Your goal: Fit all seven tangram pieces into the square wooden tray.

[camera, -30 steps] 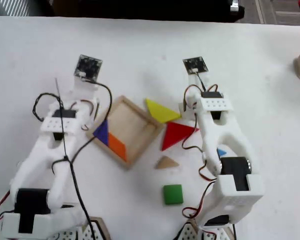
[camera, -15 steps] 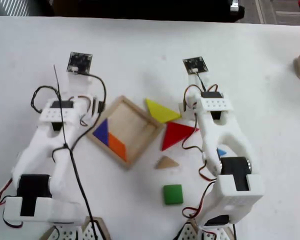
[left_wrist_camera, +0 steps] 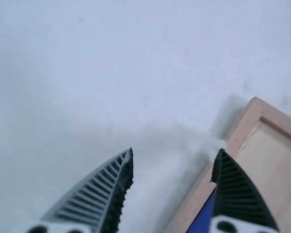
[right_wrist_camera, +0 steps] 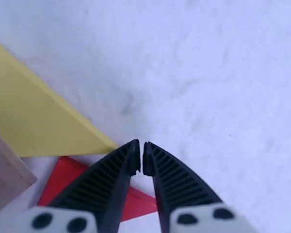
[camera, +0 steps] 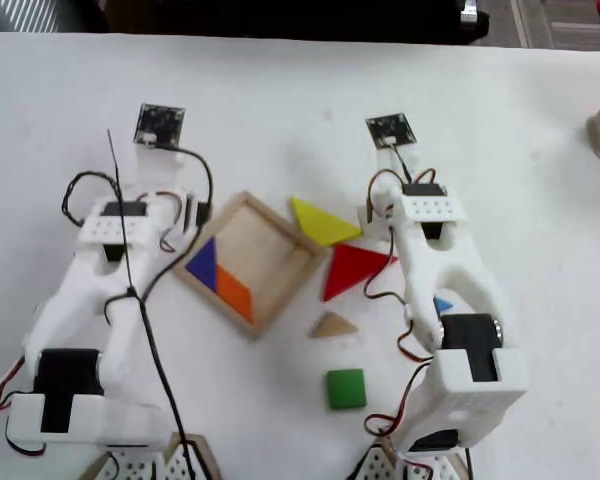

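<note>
Wooden tray (camera: 270, 250) held two pieces (camera: 235, 295); I counted five more loose beside it. Left gripper (left_wrist_camera: 174, 152) gaped empty; right gripper (right_wrist_camera: 139, 144) sat pinched closed, empty.

"What's in the tray (camera: 270, 250)?"

"I've got a triangle piece (camera: 203, 263) and a second piece (camera: 234, 293), touching, along its eight o'clock edge."

"And the loose ones?"

"From the tray I see the far large triangle (camera: 320, 220) at two o'clock, the near large triangle (camera: 352, 268) at three, the small triangle (camera: 333, 325) at four and the square piece (camera: 346, 389) at five."

Looks like a robotics lab: white table (camera: 280, 90), left arm (camera: 75, 300) and right arm (camera: 450, 280) trailing exposed wires (camera: 148, 340)
</note>
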Robot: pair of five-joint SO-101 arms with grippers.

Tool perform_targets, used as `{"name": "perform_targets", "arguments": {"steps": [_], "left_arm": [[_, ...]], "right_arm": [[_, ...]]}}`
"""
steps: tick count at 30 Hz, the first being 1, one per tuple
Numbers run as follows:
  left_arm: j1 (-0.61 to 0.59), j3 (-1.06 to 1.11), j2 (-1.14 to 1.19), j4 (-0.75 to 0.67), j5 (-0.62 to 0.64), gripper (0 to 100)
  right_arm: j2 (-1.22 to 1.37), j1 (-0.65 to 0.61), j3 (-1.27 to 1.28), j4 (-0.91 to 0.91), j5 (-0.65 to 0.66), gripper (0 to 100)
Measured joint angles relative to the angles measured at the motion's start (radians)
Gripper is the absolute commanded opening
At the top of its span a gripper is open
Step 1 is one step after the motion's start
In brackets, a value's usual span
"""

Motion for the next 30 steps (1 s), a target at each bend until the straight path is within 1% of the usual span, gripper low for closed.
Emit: {"name": "perform_targets", "arguments": {"steps": [5, 9, 11, 14, 19, 23, 25, 28, 30], "left_arm": [[0.0, 0.0, 0.0, 0.0, 0.0, 27], [0.0, 0.0, 0.009, 0.0, 0.0, 27], [0.006, -0.009, 0.038, 0.0, 0.0, 27], [0.012, -0.049, 0.087, 0.0, 0.0, 27], [0.012, -0.094, 0.13, 0.0, 0.0, 27], [0.012, -0.098, 0.132, 0.0, 0.0, 27], [0.012, -0.098, 0.132, 0.0, 0.0, 27], [0.012, -0.098, 0.132, 0.0, 0.0, 27], [0.012, -0.098, 0.132, 0.0, 0.0, 27]], "right_arm": [[0.0, 0.0, 0.0, 0.003, 0.0, 1.7], [-0.029, 0.006, -0.003, 0.153, 0.002, 1.7], [-0.077, 0.025, 0.006, 0.215, -0.021, 1.7], [-0.155, 0.04, 0.104, 0.227, -0.035, 1.7], [-0.322, 0.02, 0.279, 0.229, -0.009, 1.7], [-0.503, -0.072, 0.423, 0.229, 0.054, 2.2], [-0.6, -0.11, 0.488, 0.229, 0.089, 6.4], [-0.713, -0.169, 0.565, 0.229, 0.123, 17.5], [-0.756, -0.19, 0.595, 0.229, 0.132, 22.4]]}}
